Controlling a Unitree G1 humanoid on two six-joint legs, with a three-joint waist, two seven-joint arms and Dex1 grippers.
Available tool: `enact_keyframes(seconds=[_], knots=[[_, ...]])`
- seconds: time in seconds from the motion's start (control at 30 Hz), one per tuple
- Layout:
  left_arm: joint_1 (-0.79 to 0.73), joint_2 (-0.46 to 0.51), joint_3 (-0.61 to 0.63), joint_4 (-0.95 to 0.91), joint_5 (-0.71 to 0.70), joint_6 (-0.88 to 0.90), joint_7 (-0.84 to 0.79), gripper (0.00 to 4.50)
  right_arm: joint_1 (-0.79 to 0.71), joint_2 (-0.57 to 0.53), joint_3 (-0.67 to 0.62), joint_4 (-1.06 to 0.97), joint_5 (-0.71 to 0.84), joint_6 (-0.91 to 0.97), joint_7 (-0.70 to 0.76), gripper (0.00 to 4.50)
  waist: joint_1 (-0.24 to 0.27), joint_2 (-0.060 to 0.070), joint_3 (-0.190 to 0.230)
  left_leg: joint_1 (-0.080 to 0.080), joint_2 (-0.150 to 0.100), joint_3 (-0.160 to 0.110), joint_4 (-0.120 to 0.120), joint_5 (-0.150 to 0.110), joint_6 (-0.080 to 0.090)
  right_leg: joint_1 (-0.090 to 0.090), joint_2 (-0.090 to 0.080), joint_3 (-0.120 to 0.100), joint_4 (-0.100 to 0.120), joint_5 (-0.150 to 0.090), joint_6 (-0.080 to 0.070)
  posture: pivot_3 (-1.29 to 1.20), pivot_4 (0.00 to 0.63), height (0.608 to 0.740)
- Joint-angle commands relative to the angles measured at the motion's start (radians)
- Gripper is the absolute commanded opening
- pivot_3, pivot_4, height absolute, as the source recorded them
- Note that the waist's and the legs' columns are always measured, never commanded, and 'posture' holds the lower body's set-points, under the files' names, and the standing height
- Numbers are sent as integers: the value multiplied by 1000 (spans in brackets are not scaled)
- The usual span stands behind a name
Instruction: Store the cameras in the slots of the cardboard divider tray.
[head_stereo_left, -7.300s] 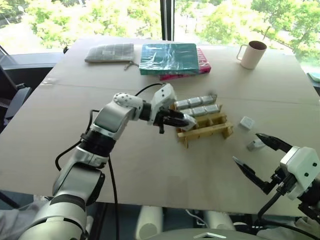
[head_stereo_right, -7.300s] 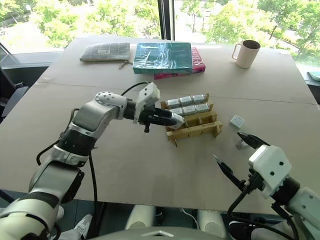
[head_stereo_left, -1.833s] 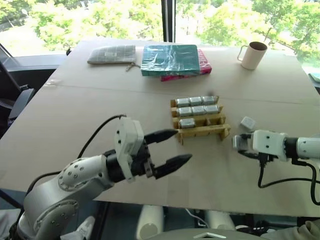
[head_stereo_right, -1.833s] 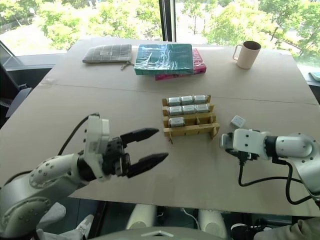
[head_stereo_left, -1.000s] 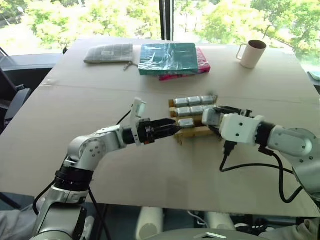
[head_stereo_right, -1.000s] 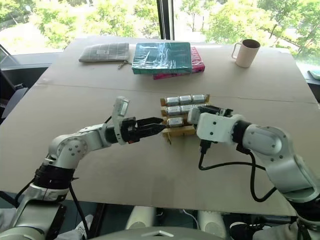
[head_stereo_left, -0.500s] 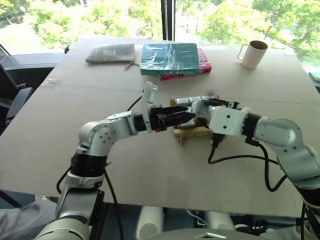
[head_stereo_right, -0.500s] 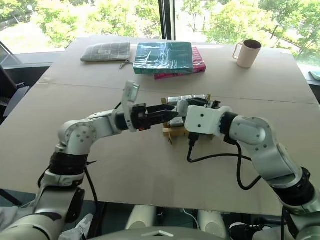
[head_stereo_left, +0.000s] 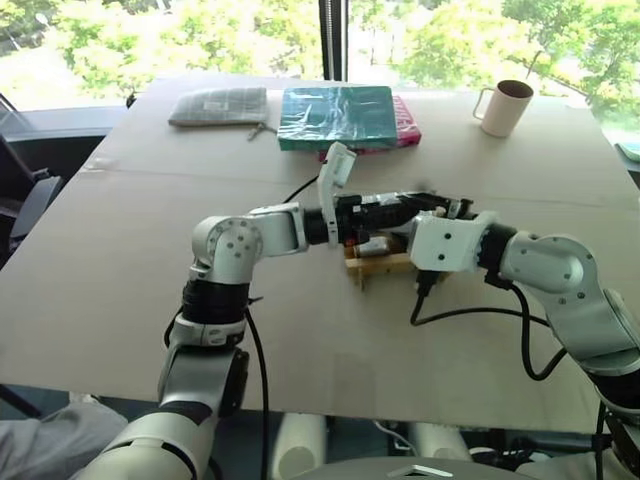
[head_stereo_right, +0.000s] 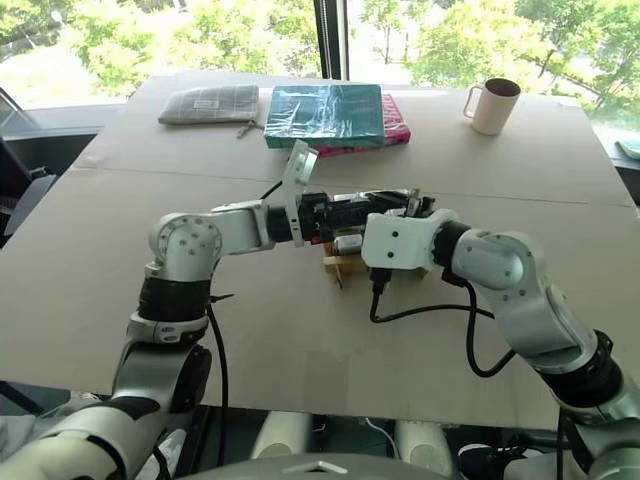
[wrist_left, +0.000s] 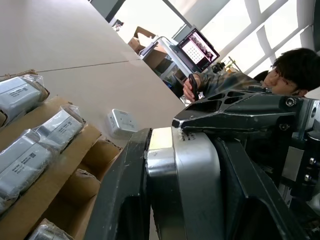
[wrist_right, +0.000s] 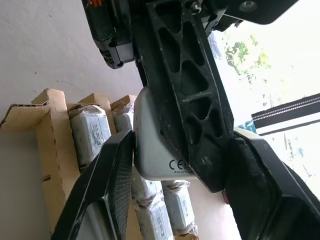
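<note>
Your left fingers have just clamped onto the camera that your right fingers also grip, above the cardboard divider tray on the table. That means the handover is midway: release the right next, I'd judge.

A broad tan table is lit by daylight from the windows behind its far edge, where green trees are seen. A dark window post stands at the middle of that edge. A dark chair is placed just beside the table's left edge.
</note>
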Motion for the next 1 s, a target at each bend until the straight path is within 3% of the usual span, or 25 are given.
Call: enact_keyframes(seconds=[0.03, 0.1, 0.13, 0.27, 0.3, 0.73, 0.77, 0.8, 1.0], knots=[[-27, 1, 21, -75, -40, 34, -17, 1108, 7, -6, -42, -11, -16, -2, -15, 2037, 0, 0, 0, 0, 0, 0, 0, 0, 0, 0, 0, 0, 0, 0, 0, 0, 150, 740], [-24, 3, 18, -89, -36, 43, -17, 2061, 9, -4, -42, -11, -18, -6, -15, 2037, -1, 0, 0, 0, 0, 0, 0, 0, 0, 0, 0, 0, 0, 0, 0, 0, 150, 740], [-24, 0, 21, -93, -37, 48, -13, 2167, 9, -3, -42, -10, -19, -7, -15, 2037, -1, 0, 0, 0, 0, 0, 0, 0, 0, 0, 0, 0, 0, 0, 0, 0, 150, 740], [-28, -12, 35, -102, -35, 65, 11, 4249, 9, 1, -42, -3, -23, -14, -15, 2037, -1, 0, 0, 0, 0, 0, 0, 1, -1, 0, 0, 0, 0, 0, 0, 0, 150, 740], [-29, -13, 40, -103, -37, 70, 14, 4432, 10, 0, -43, -1, -24, -16, -15, 2037, -1, 0, 0, 0, 0, 0, 0, 1, -1, 0, 0, 0, 0, 0, 0, 0, 150, 740], [-24, 9, 54, -84, -32, 107, 14, 4432, 42, -20, -74, -10, -33, -23, -10, 2037, -1, 0, 0, 0, 0, 0, 0, 0, -1, 0, 0, 0, 0, 0, 0, 0, 150, 740], [-24, 12, 46, -85, -24, 102, 6, 3930, 42, -19, -76, -11, -34, -23, -10, 2037, -1, 0, 0, 0, 0, 0, 0, 0, -1, 0, 0, 0, 0, 0, 0, 0, 150, 740], [-22, 14, 42, -87, -21, 102, 1, 3713, 42, -19, -77, -12, -35, -21, -9, 2037, -1, 0, 0, 0, 0, 0, 0, 1, -1, 0, 0, 0, 0, 0, 0, 0, 150, 740], [-28, 2, 43, -76, -11, 104, -9, 928, 39, -9, -79, -26, -31, -11, -8, 2037, 0, 0, 0, 0, 0, 0, 0, 0, -1, 0, 0, 0, 0, 0, 0, 0, 150, 740]])
